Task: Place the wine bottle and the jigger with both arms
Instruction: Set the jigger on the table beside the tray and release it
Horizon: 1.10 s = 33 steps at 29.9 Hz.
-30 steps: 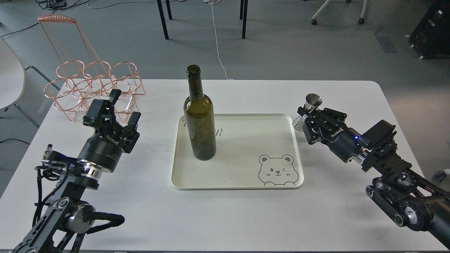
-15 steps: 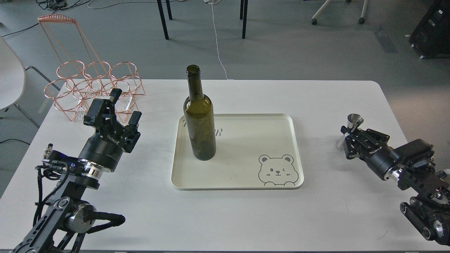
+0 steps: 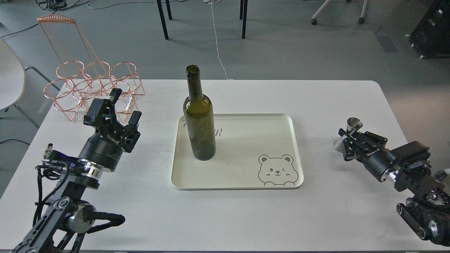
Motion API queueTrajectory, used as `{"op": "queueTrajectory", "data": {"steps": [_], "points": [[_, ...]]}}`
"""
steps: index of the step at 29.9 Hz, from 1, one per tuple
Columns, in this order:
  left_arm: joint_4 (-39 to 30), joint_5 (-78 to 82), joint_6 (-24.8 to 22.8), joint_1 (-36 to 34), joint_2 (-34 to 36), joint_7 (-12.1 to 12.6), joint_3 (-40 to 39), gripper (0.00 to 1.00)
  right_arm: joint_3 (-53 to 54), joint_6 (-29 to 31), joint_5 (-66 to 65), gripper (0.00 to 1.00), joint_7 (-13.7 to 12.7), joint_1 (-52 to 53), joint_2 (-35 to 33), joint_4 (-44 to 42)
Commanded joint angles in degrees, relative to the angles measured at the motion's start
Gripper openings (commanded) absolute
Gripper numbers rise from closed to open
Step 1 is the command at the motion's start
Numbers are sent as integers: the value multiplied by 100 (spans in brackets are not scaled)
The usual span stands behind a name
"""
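Note:
The wine bottle point(image 3: 199, 119), dark olive-green and without a label, stands upright on the left part of the cream tray point(image 3: 246, 151). My left gripper point(image 3: 117, 107) is open and empty, left of the tray and well apart from the bottle. My right gripper point(image 3: 348, 138) is shut on the waist of the small steel jigger point(image 3: 353, 125). The jigger stands upright on the table, right of the tray and apart from it.
A copper wire bottle rack point(image 3: 93, 88) stands at the table's back left, just behind my left gripper. The tray has a bear drawing point(image 3: 278, 170) at its front right. The white table point(image 3: 232, 218) ends close to my right arm.
My right gripper has carried the jigger from the tray's right rim out to the right and nearer to me, then crept slightly left. The left arm and the bottle have not moved.

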Motion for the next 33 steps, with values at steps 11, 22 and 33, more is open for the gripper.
{"op": "queueTrajectory", "data": {"steps": [11, 22, 33], "points": [[-4, 0, -9, 0, 27, 0, -1, 98, -131, 0, 280, 96, 0, -669, -997, 909], [13, 9, -9, 0, 70, -78, 17, 98, -2284, 0, 4986, 97, 0, -1066, -3634, 4878], [-4, 53, -44, 9, 755, -958, 43, 98, -2180, 0, 8969, 97, 0, 1173, -2223, 5367]]}}
